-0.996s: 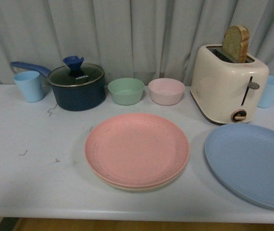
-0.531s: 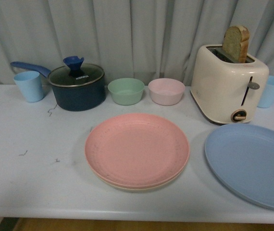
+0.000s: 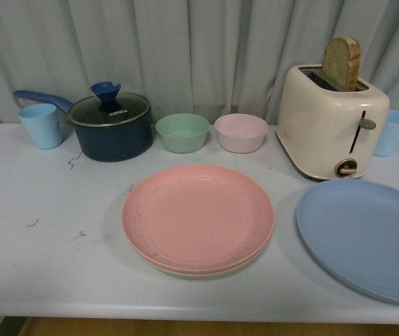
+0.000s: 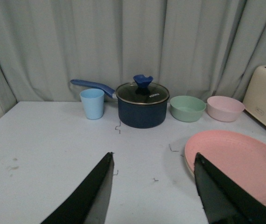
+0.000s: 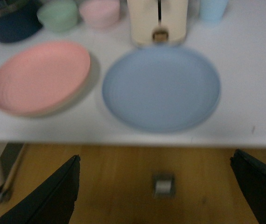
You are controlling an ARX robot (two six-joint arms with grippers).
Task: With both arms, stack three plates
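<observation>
Pink plate (image 3: pixel 198 215) sits on beige plate (image 3: pixel 192 271), 2 of 3 stacked, just ahead of left claw (image 4: pixel 154 157), which is wide and empty. Blue plate (image 3: pixel 364 234) lies alone on surface (image 3: pixel 59 266), ahead of right claw (image 5: pixel 155 156), also wide. Next, likely: right claw takes its near rim and carries it onto pink.

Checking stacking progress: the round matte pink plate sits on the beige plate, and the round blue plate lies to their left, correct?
Wrong side. The round matte pink plate does sit on the beige plate, but the round blue plate lies to their right, as the front view shows.
</observation>
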